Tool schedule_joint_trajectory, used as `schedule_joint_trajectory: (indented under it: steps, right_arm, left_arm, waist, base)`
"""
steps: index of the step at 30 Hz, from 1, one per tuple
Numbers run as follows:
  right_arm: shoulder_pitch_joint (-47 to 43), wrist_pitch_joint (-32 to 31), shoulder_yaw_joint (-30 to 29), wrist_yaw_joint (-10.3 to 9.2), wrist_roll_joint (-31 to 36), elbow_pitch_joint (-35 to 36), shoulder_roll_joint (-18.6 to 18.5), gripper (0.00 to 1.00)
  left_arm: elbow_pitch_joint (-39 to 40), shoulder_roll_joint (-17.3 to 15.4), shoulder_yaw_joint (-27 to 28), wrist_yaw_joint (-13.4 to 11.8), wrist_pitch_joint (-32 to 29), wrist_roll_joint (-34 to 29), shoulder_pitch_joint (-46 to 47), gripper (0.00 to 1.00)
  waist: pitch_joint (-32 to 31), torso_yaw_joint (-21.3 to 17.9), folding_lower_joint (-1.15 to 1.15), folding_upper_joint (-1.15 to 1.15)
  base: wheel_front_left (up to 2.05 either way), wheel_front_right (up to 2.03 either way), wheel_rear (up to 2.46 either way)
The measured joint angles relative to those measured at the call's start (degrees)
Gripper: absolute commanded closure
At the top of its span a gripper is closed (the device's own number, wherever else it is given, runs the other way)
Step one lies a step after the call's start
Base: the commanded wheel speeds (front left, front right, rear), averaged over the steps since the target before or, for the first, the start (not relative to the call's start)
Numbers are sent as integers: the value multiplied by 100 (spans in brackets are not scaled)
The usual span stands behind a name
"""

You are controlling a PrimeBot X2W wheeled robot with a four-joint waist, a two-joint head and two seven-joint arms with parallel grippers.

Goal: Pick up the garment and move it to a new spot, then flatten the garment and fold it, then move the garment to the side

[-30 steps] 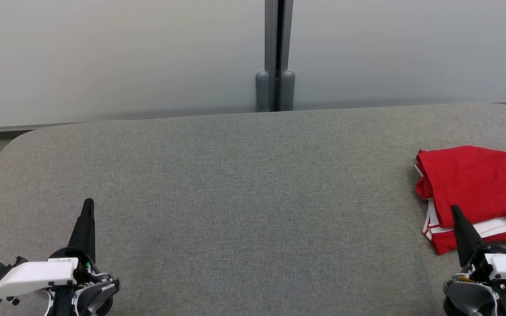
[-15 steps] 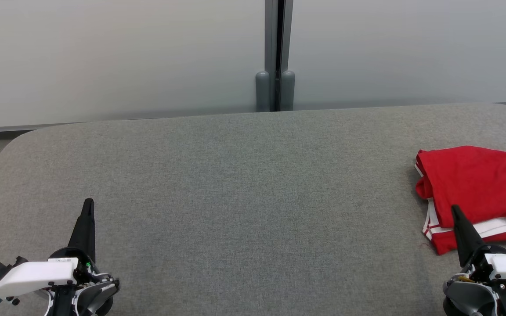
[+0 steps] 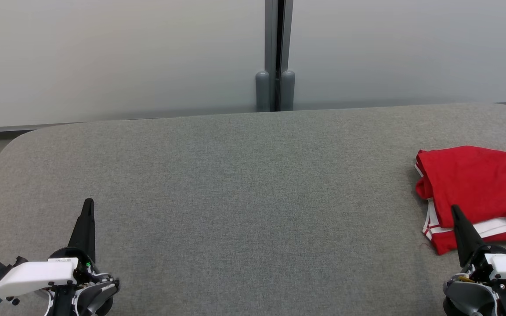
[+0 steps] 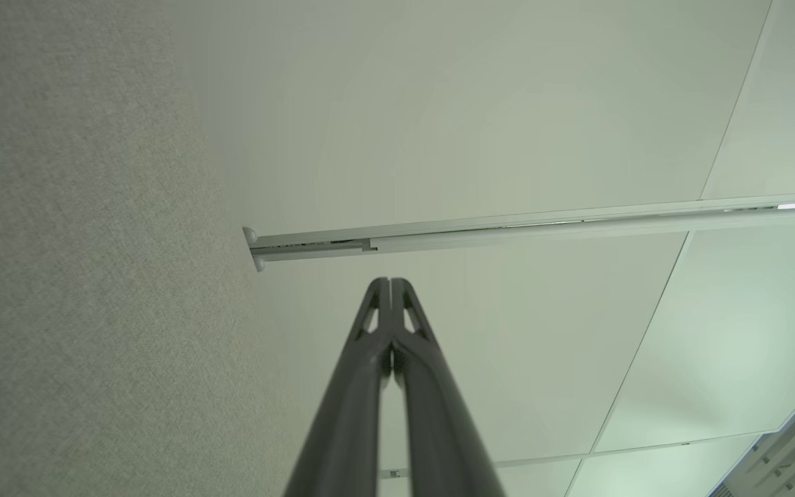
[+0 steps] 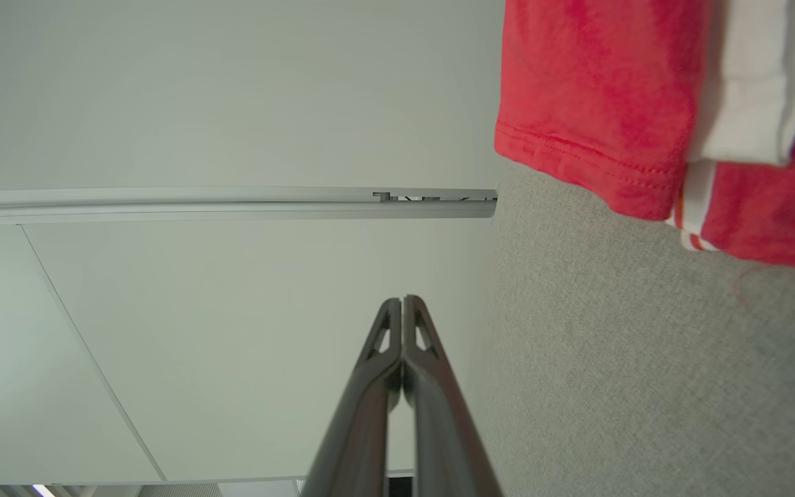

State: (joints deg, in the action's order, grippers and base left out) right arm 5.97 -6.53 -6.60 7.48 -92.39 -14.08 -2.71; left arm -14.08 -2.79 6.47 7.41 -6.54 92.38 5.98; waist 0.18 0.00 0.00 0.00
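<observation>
The folded red garment [image 3: 472, 184] is lying flat near the right edge of the grey surface [image 3: 235, 197]. Its rounded fold is facing the middle and its white-trimmed hems the near edge. Its long axis is seemingly running toward the right edge, though the frame is cutting it off. The left tool [image 3: 88, 202], by the near left corner, and the right tool [image 3: 454, 209], overlapping the garment's near hem, are both staying pressed together, pinching nothing.
</observation>
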Motion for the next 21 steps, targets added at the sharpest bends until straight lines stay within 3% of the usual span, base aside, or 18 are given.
schedule_joint_trajectory:
  steps: [21]
  right_arm:
    - [0,0,0,0,0,0,0,100]
  left_arm:
    - [0,0,0,0,0,0,0,100]
  waist:
    - [0,0,0,0]
  base:
    - [0,0,0]
